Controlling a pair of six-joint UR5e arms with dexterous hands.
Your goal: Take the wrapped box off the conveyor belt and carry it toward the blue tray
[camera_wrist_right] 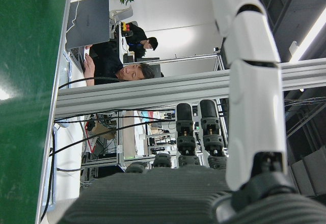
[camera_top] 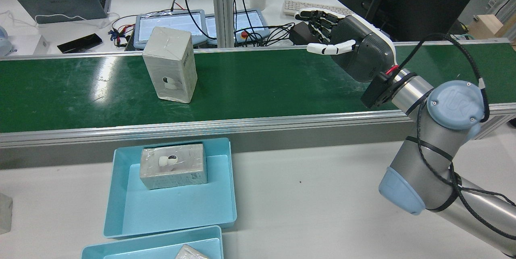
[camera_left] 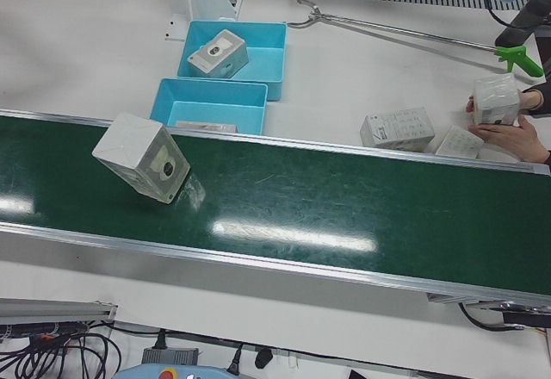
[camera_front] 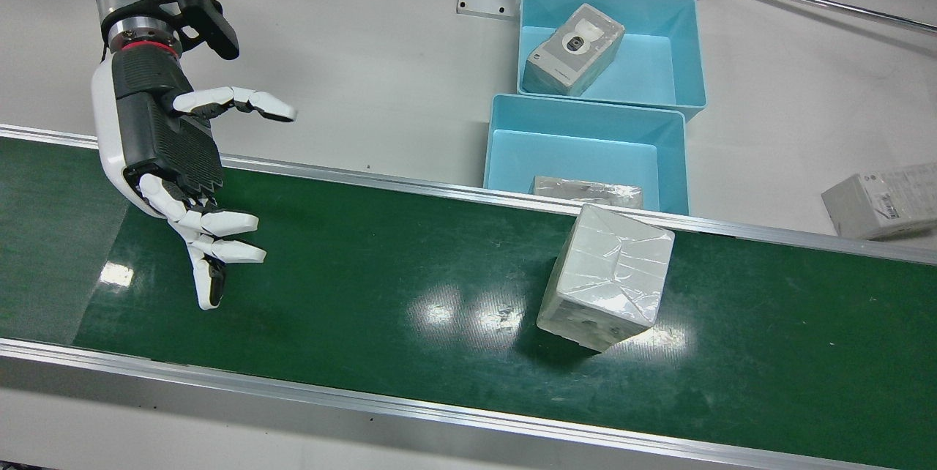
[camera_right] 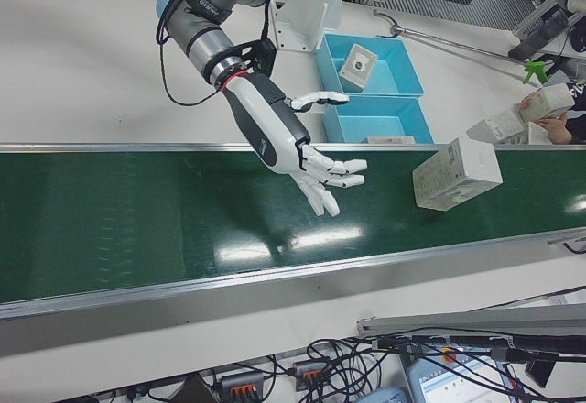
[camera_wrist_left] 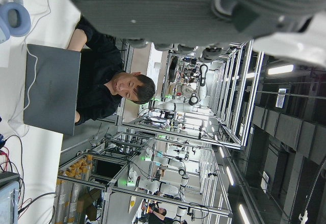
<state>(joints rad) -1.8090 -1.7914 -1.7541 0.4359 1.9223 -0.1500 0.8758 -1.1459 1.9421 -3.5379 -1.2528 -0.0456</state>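
standing untouched on the green conveyor belt [camera_front: 366,272], the wrapped box [camera_front: 607,276] is well apart from the right hand [camera_front: 183,177], which hangs over the belt with fingers spread and nothing held, so the reach, grasp and carry to the blue tray [camera_front: 505,133] all seem left to do. the box is pale grey, upright, in creased glossy film; the left hand is open and empty

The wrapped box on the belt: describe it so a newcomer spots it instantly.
Find the green conveyor belt; the wrapped box stands on it, just across the rail from the nearer blue tray. Unlike the other boxes, it alone sits on the belt, upright.
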